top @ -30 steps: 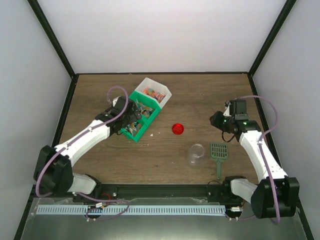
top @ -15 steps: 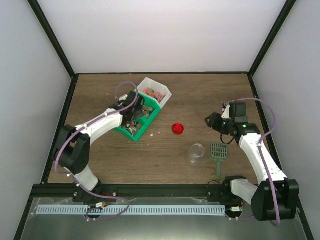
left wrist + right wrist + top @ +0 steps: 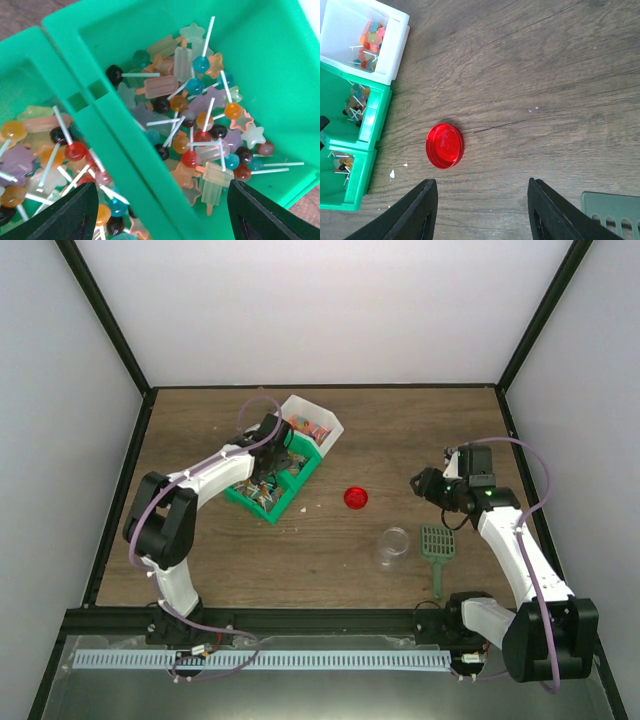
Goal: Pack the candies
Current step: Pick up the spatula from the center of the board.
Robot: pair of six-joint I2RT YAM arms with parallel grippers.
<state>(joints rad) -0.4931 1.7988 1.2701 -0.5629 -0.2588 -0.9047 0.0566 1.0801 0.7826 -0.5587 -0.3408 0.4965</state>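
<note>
Mostly the candies (image 3: 190, 115) lie in two green bins (image 3: 280, 65) joined side by side: small sweets on thin white sticks, shaped as balls, stars and little bars, in orange, red, blue, dark and pale colours. Both bins hold a loose heap, and the doubled green wall where they meet runs slantwise between the heaps. A third lot sits in the white bin (image 3: 395, 30), which butts against the far end of the green pair (from my right wrist those look mainly orange and pink).

My left gripper (image 3: 160, 220) hangs low over the green bins with its fingers apart, one above each heap and the shared wall between them. It clamps nothing. Whether the tips touch any sweets I cannot tell.

All three bins stand slantwise on the far left part of the desk (image 3: 200, 420). The red lid (image 3: 445, 146) lies flat on the bare wood just to the right of them. Nearer the arm bases a clear jar (image 3: 392, 547) stands upright with its mouth uncovered, and the green scoop (image 3: 437, 545) lies just beside it, its handle pointing toward the near edge.

My right gripper (image 3: 482, 215) hovers over the desk on the right side, fingers apart and holding nothing. The red lid is ahead of it, closer to its left finger.
</note>
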